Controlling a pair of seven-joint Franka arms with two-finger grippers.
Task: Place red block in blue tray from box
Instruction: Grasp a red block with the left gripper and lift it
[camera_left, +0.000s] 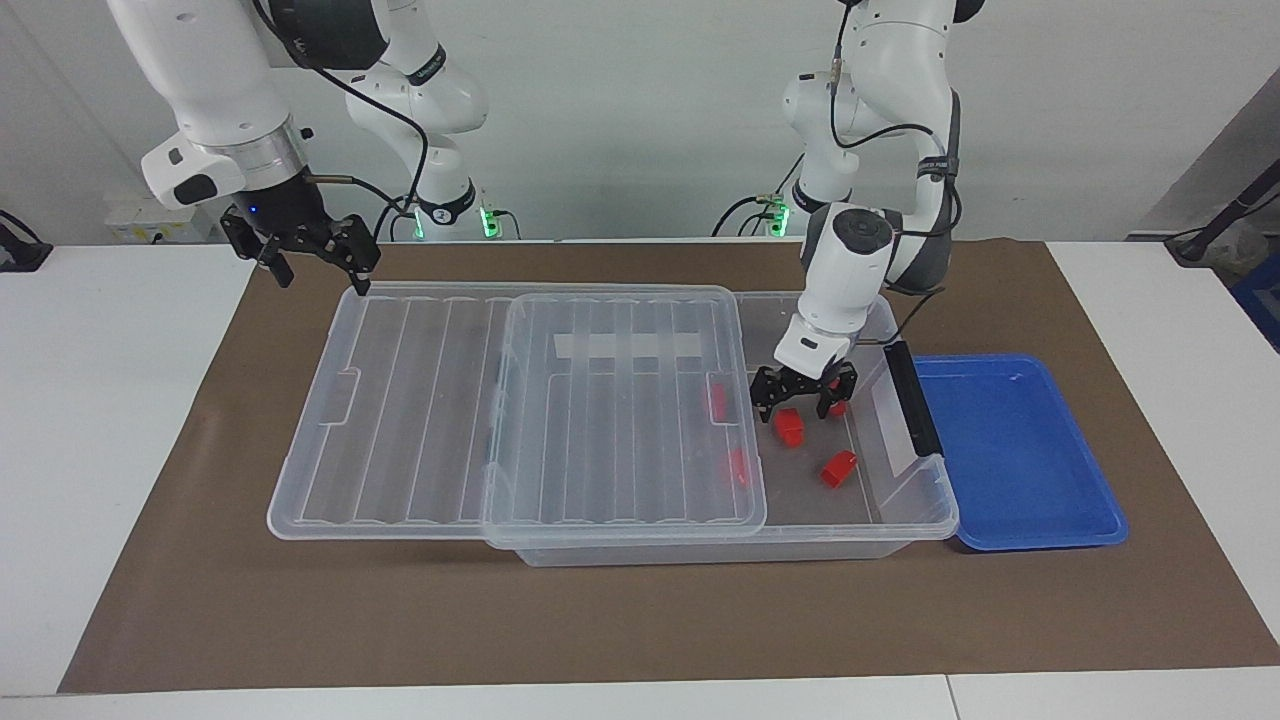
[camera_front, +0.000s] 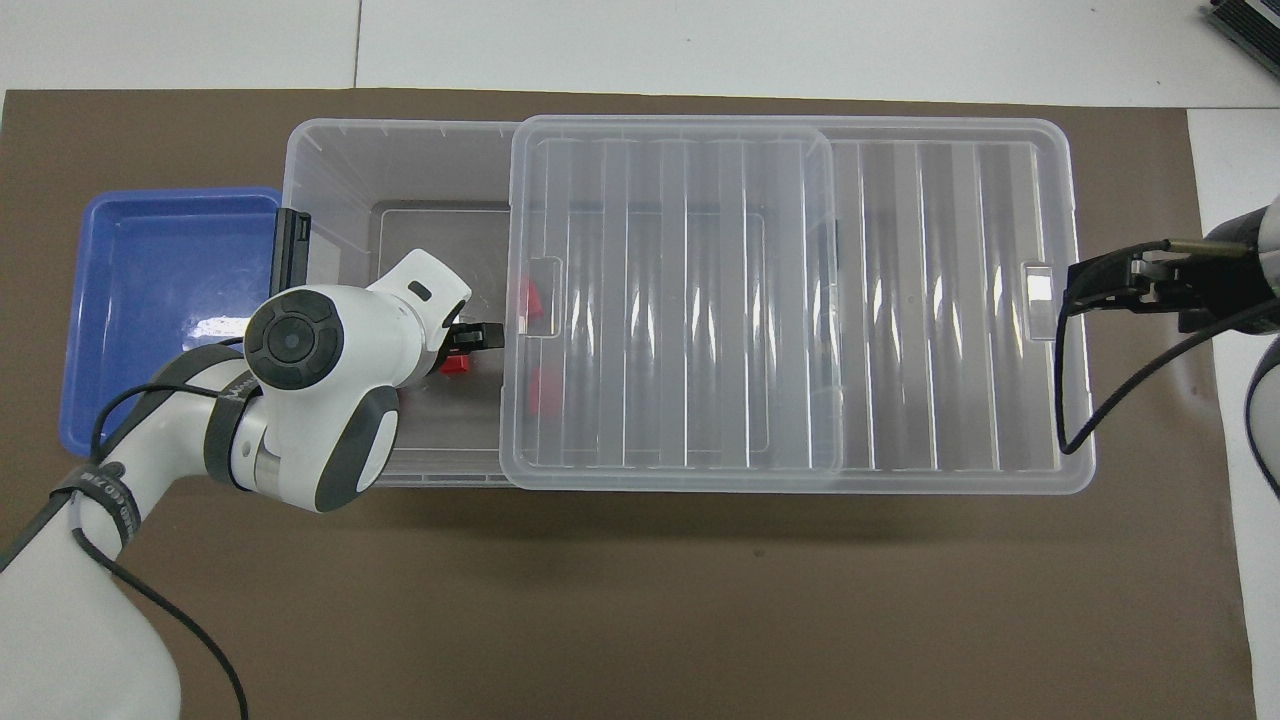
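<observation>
Facing view, left to right: right gripper (camera_left: 318, 258) hangs at upper left over the lid's corner, jaws spread wide, holding nothing; that arm waits. The lid (camera_left: 520, 410), ribbed translucent plastic, lies slid toward the right arm's end, covering most of the box (camera_left: 905, 525), clear, rigid, with a dark latch bar (camera_left: 912, 398) at its open end. Two red blocks show blurred through the lid. Right of centre, left gripper (camera_left: 802, 398) is down inside the open end, jaws wide, empty. The red block (camera_left: 789, 426) sits on the box floor just under and slightly below the jaws in frame, apparently between the fingertips; whether they touch it I cannot tell. Another block (camera_left: 838, 467) lies lower right, a third mostly hidden by the gripper. Blocks are glossy hard plastic, chunky with a stepped end; the target's long axis is hard to read, seemingly running up-down in frame. Likely next: short drop, then close. Left arm is clearly nearer. Far right: blue tray (camera_left: 1040, 520), shallow, smooth, rounded rim, empty, touching the box's latch end on the brown mat (camera_left: 640, 620) on the white counter (camera_left: 110, 420).
</observation>
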